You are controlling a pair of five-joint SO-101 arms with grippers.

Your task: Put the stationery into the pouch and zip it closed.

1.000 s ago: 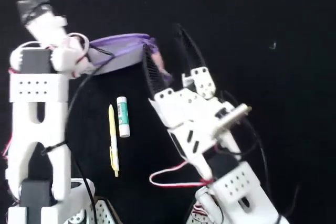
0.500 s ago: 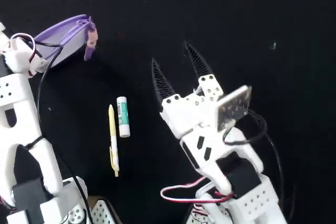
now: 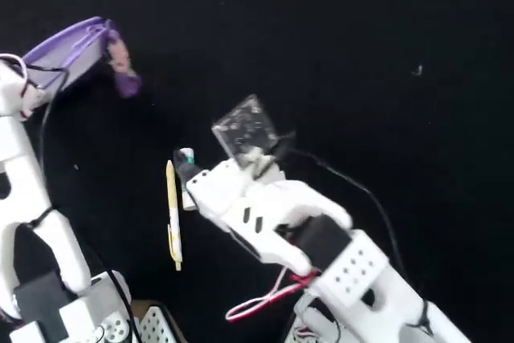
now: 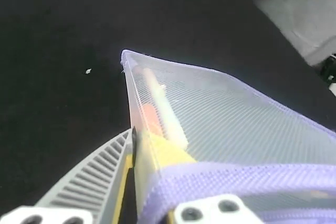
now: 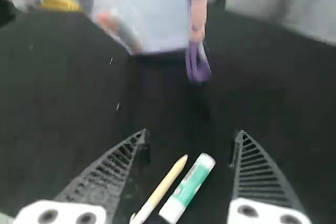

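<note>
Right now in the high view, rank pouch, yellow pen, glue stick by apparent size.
1. pouch, though lifted nearer the camera
2. yellow pen
3. glue stick, partly covered by the right arm

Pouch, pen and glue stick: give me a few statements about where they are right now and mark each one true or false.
1. The left tool holds the pouch off the table. True.
2. The pouch is empty. False: several pieces of stationery show through its side.
3. The right tool is open above the pen and glue stick. True.
4. The glue stick stands upright. False: it lies flat on the table beside the pen.
</note>
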